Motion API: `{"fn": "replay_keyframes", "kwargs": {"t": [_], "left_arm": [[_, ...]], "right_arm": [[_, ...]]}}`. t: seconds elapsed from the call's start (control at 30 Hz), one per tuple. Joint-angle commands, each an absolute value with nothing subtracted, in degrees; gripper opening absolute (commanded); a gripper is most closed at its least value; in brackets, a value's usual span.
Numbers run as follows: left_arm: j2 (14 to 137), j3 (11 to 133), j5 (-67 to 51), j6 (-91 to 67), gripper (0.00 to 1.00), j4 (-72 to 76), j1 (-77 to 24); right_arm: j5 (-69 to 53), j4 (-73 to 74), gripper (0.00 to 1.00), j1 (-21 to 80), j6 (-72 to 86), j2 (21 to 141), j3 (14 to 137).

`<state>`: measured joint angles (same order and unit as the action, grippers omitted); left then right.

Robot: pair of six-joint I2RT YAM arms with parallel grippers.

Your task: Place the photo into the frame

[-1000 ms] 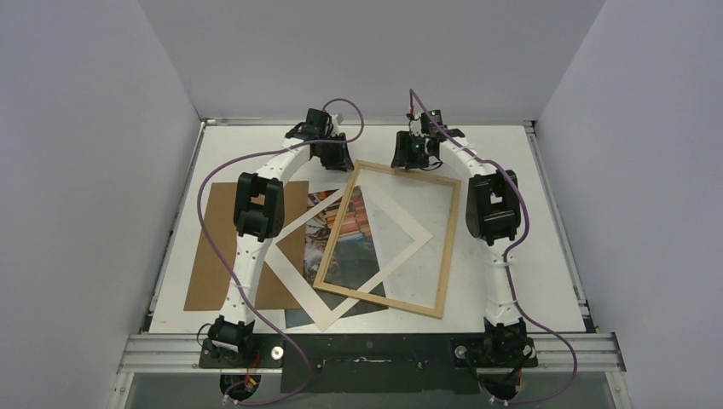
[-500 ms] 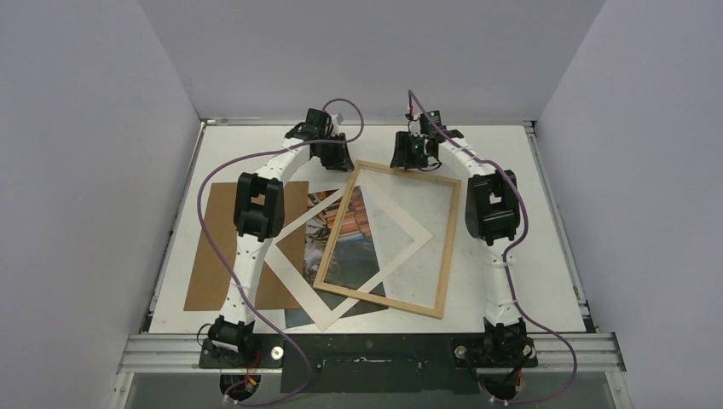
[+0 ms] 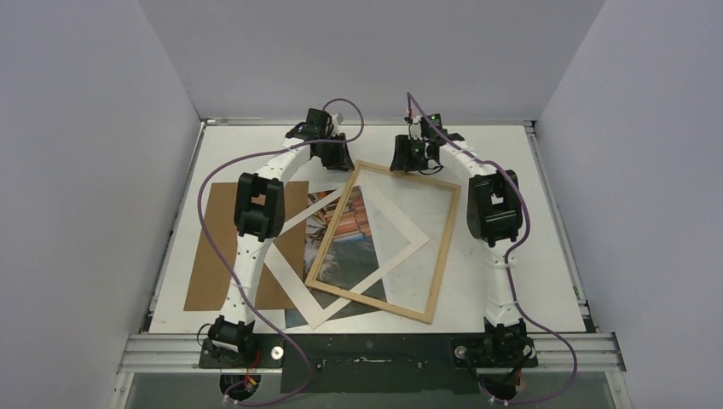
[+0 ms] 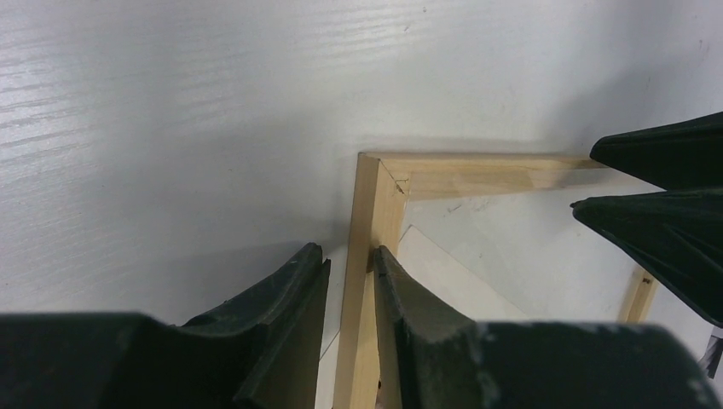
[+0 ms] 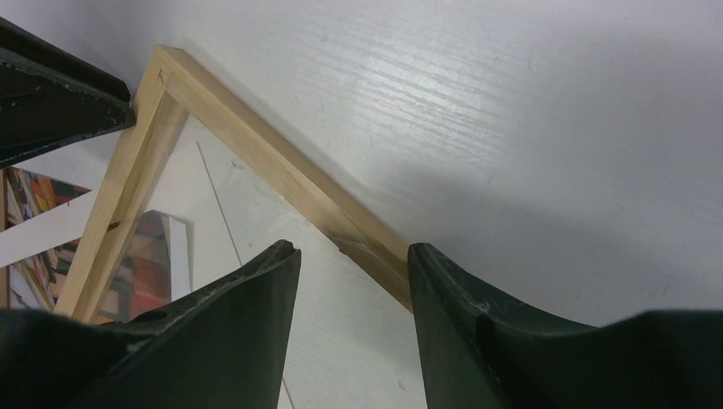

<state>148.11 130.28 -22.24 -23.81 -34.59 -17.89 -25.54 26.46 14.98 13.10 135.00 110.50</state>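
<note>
– On the table point(image 3: 546, 256), what's different from a second ago?
– Not much. The board point(image 3: 205, 256) lies at the left, as it did. The frame point(image 3: 367, 300) is what moved most: its near end has swung left, while its far rail has hardly shifted.
– And the mat?
– The mat point(image 3: 288, 288) sits askew like a diamond, under the frame and over the photo point(image 3: 348, 237), slightly further left than before. The photo lies flat, picture up, at centre-left. Part of it shows through the frame's opening, and its near-left part is outside the frame.
– Does the swing help?
– A little, I'd say. The frame covers more of the photo now, but it's crooked to it, and the mat is between them. The photo isn't in the frame yet.
– Which arm turned it?
– Probably the right gripper. The left gripper's fingers are pinched on the frame's left rail, just by the far-left corner. The right gripper point(image 5: 352, 249) straddles the far rail with fingers apart. Bare table shows between one finger and the wood, so it isn't gripping.
– What next?
– My guess is more of the same turn, until the rails run parallel to the photo's edges. The mat could drag along with it.
</note>
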Motion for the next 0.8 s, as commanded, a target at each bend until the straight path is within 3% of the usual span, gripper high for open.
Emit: {"fn": "replay_keyframes", "kwargs": {"t": [0.0, 0.77], "left_arm": [[149.8, 132.5, -20.4, -23.8, 0.25, -37.0, -17.7], [150.9, 132.9, -19.4, -24.6, 0.21, -38.7, -17.7]], "right_arm": [[-30.4, 34.2, 0.5, 16.6, 11.4, 131.7, 108.6], [-24.1, 35.8, 0.46, 18.4, 9.4, 124.5, 103.1]]}}
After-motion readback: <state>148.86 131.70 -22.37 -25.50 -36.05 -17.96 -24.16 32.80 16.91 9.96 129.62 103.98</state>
